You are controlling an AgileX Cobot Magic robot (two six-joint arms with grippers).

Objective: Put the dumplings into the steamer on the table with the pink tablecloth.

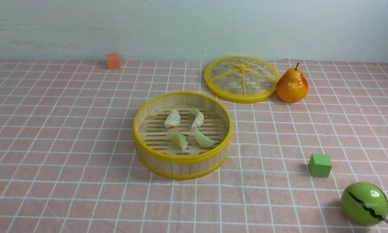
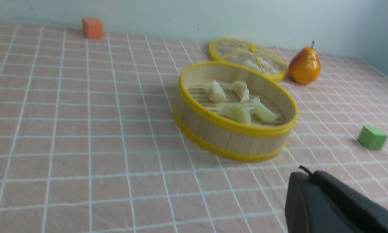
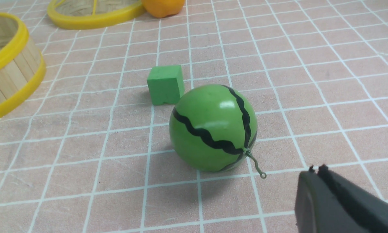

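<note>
Neither gripper shows in the front view, so both arms sit pulled back out of frame; at centre the steamer (image 1: 183,136) rests on the pink tablecloth (image 1: 67,145) covering the table (image 1: 25,200), with all four dumplings (image 1: 187,130) lying on its slatted floor, which I judge means the loading is complete. Its lid (image 1: 241,79) lies flat at upper right, touching the pear (image 1: 292,85); an orange cube (image 1: 113,61) sits upper left, a green cube (image 1: 320,165) and toy watermelon (image 1: 364,203) lower right (bystanders, I'd say). From the left wrist view, the left gripper (image 2: 305,171) fills the lower right corner, jaws pressed together on nothing, raised above bare cloth and angled toward the steamer (image 2: 236,110) at centre, short of it. From the right wrist view, the right gripper (image 3: 317,169) pokes in at lower right, likewise closed and empty, just beside the watermelon (image 3: 213,127), with the green cube (image 3: 165,84) beyond and the steamer's wall (image 3: 9,64) at the left edge.
</note>
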